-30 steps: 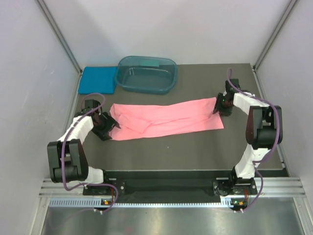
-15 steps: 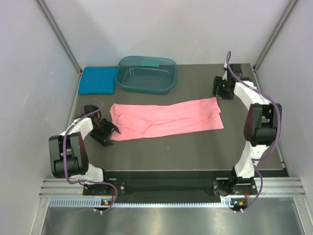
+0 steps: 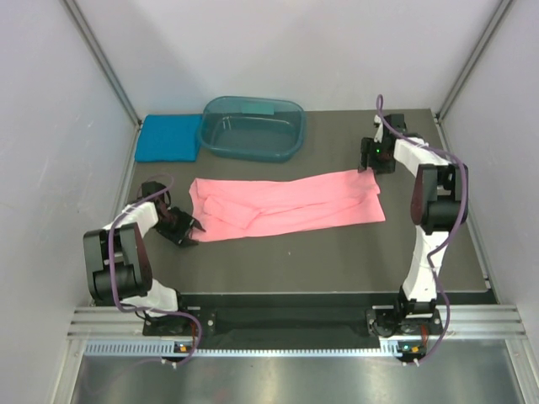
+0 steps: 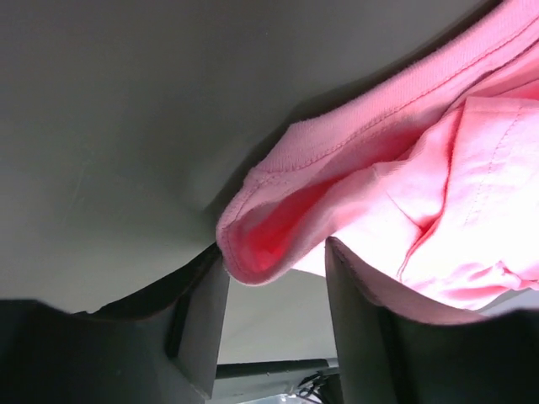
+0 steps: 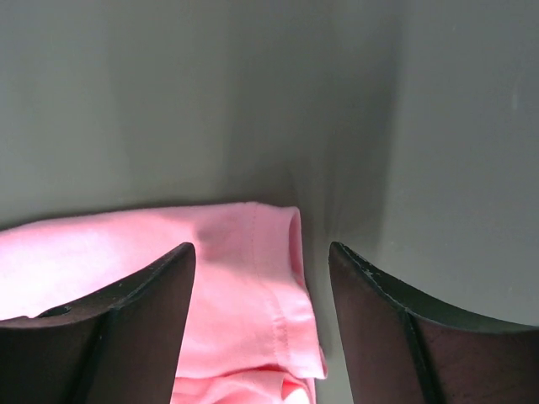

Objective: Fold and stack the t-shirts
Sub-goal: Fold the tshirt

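The salmon-pink t-shirt (image 3: 286, 204) lies folded into a long strip across the middle of the dark table. The teal-blue t-shirt (image 3: 168, 137) lies folded at the back left. My left gripper (image 3: 190, 227) is open at the strip's left end; in the left wrist view (image 4: 274, 278) a pink hem edge (image 4: 261, 257) sits between the jaws, not pinched. My right gripper (image 3: 370, 165) is open above the strip's far right corner; in the right wrist view (image 5: 261, 261) the pink corner (image 5: 253, 278) lies between the jaws.
A dark teal see-through plastic tub (image 3: 253, 126) stands at the back, right of the blue shirt. Grey walls close in the left, right and back. The table's front edge (image 3: 286, 294) runs just ahead of the arm bases.
My right gripper let go of the pink shirt's right end and moved back and a little left. My left gripper slid slightly toward the front left of the strip's left end.
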`<state>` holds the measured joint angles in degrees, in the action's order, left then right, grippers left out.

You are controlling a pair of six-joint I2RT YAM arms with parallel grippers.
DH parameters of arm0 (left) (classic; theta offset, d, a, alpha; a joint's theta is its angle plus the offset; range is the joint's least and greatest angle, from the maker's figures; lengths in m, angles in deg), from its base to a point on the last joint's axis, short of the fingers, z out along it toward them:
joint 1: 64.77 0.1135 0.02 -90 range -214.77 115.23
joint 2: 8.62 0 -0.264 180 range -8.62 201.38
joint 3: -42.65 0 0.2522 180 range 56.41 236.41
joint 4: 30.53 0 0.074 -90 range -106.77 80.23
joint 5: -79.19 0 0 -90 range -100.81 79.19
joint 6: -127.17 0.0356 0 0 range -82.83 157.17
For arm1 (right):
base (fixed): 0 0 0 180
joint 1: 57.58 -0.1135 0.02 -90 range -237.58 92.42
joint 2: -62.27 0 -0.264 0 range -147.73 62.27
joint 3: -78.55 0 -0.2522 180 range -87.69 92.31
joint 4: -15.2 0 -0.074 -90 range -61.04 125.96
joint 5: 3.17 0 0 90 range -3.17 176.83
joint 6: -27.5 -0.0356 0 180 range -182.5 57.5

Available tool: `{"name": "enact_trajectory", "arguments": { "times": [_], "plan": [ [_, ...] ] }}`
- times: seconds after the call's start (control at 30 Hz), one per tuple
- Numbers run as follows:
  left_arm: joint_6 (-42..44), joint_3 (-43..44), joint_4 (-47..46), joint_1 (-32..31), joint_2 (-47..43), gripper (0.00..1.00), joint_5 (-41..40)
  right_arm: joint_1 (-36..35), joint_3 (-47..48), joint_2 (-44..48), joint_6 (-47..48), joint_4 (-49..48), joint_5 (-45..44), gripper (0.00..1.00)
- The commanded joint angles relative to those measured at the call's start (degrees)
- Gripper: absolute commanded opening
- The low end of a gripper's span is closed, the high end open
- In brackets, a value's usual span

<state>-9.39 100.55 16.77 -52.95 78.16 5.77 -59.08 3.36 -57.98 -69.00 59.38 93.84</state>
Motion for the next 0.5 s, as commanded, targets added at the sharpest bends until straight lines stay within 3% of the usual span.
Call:
{"name": "enact_trajectory", "arguments": {
  "times": [0.0,0.1,0.23,0.3,0.47],
  "plan": [
    [1.4,-1.3,-3.6,0.5,2.7,0.51,-2.8,-0.4,3.2,-0.6,1.3,-0.6,-0.3,0.65],
    [1.7,-1.0,-3.8,0.8,4.0,0.39,-2.5,-0.4,2.3,0.1,-1.7,-1.1,-0.7,0.64],
    [3.0,0.9,-2.7,1.9,4.8,0.10,-3.6,-0.8,2.1,1.1,-4.7,1.4,-1.1,0.64],
    [4.0,1.7,-1.4,3.1,4.0,0.02,-5.8,-1.3,1.2,2.6,-5.4,3.0,-2.8,0.64],
    [9.1,6.2,2.3,10.1,3.0,0.00,-10.2,-3.4,-1.1,6.6,-4.7,5.4,-5.4,0.65]
  ]
}}
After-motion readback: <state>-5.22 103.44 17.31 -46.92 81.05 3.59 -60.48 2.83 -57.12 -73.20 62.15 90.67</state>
